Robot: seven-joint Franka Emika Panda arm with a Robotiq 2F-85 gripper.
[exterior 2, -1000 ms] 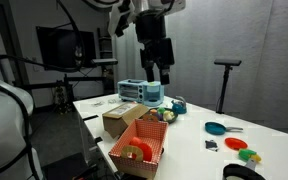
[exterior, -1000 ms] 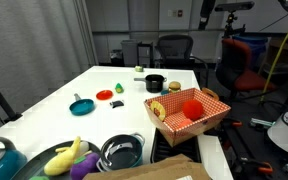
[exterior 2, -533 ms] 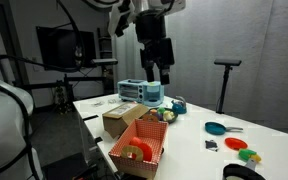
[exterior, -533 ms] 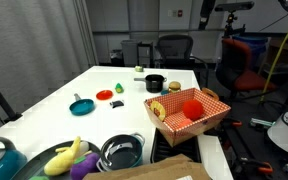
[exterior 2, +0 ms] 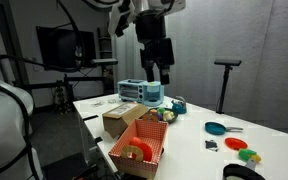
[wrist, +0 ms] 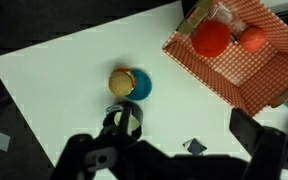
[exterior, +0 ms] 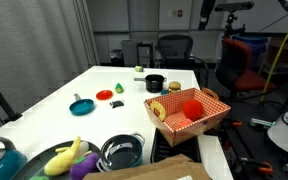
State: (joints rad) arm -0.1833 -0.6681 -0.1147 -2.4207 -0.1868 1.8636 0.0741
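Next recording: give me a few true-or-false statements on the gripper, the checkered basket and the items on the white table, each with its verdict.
1. The gripper hangs well above the table with nothing between its fingers. True.
2. The red ball lies inside the checkered basket. True.
3. The teal pan sits in the basket. False: it lies on the bare table, well apart from the basket.
4. The black pot stands on the floor. False: it stands on the table, beyond the basket in an exterior view.
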